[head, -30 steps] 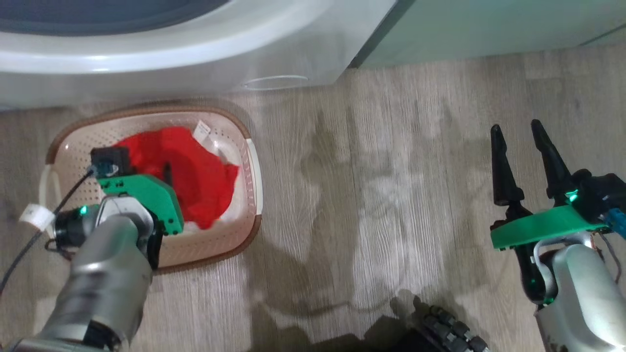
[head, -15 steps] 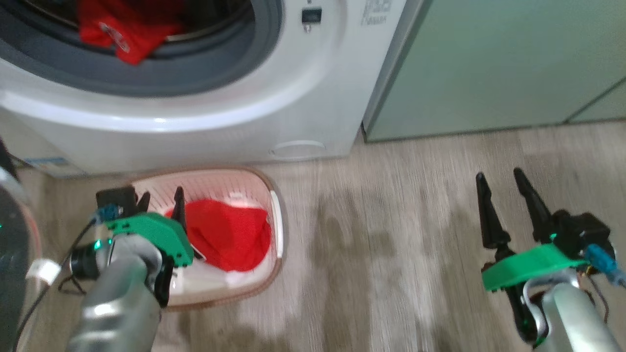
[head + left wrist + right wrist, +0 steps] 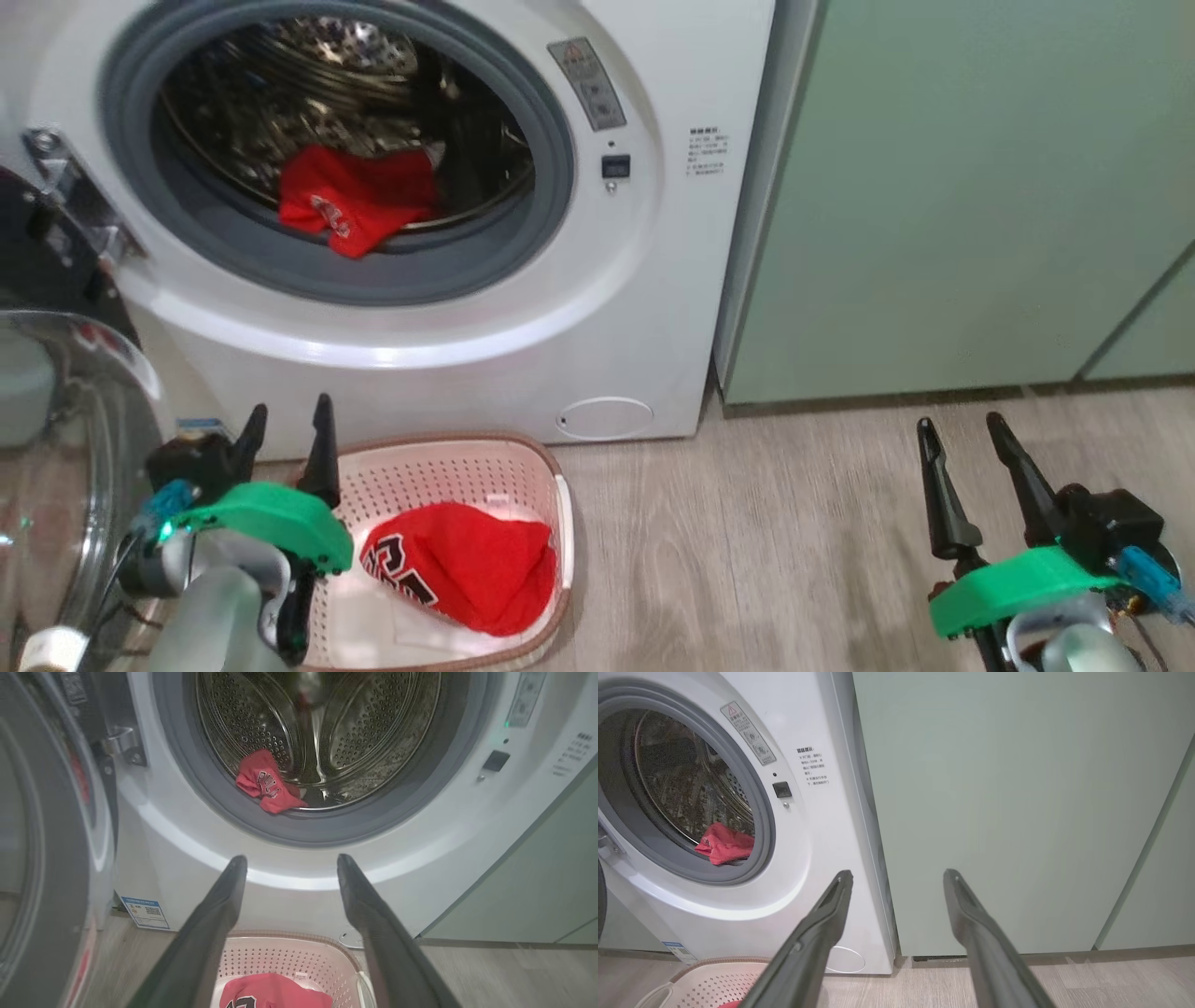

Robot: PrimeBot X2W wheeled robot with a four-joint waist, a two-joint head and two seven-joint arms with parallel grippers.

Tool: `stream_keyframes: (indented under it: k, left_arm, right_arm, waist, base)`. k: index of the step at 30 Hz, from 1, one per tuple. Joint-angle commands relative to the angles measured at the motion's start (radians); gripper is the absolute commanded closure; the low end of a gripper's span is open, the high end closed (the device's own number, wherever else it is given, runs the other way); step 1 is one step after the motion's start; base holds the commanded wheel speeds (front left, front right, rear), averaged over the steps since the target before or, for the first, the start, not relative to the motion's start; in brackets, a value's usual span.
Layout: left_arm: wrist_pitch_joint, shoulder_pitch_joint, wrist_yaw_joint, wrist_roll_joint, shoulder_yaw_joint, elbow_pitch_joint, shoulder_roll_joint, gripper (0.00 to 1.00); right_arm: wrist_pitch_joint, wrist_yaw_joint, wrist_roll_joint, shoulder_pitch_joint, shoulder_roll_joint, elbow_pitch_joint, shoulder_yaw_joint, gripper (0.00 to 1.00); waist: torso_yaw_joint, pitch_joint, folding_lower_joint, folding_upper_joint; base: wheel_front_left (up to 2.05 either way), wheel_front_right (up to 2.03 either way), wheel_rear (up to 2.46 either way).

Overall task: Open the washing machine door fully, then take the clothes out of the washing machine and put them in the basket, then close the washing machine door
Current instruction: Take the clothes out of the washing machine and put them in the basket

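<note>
Even, fairly bright indoor light falls from above, laying a white glare band along the curved front of the washing machine (image 3: 644,308) below its opening, toward 7 o'clock in the head view. It also glints off the steel drum (image 3: 355,732), whose depth stays dim. Shadows on the floor (image 3: 747,560) are faint and soft, the washing machine door (image 3: 65,448) at 9 o'clock carries hazy reflections, and both wrist views bend straight edges toward their borders, with the near fingers (image 3: 205,933) at 6 o'clock out of focus.
</note>
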Motion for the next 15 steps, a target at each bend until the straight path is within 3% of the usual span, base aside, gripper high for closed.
stream_keyframes:
  k: [1,8,15]
  left_arm:
    - [-0.013,-0.003,-0.005,0.011,0.058,-0.07,0.015,0.0]
    - [-0.013,0.1,-0.014,0.058,0.137,-0.203,-0.015,0.0]
    - [-0.013,0.132,-0.019,0.101,0.16,-0.235,-0.041,0.0]
  right_arm:
    - [-0.009,0.007,-0.007,-0.004,0.0,-0.037,0.013,0.0]
    - [-0.009,0.007,-0.012,0.032,0.017,-0.049,-0.008,0.0]
    - [-0.009,0.007,-0.013,0.049,0.027,-0.05,-0.023,0.0]
  waist:
    - [0.013,-0.025,0.0,-0.0001]
    - [0.019,-0.057,0.0,-0.0001]
    - [0.026,-0.067,0.0,-0.0001]
  base:
    - [0.0,0.0,0.0]
    - [0.0,0.0,0.0]
    - [0.0,0.0,0.0]
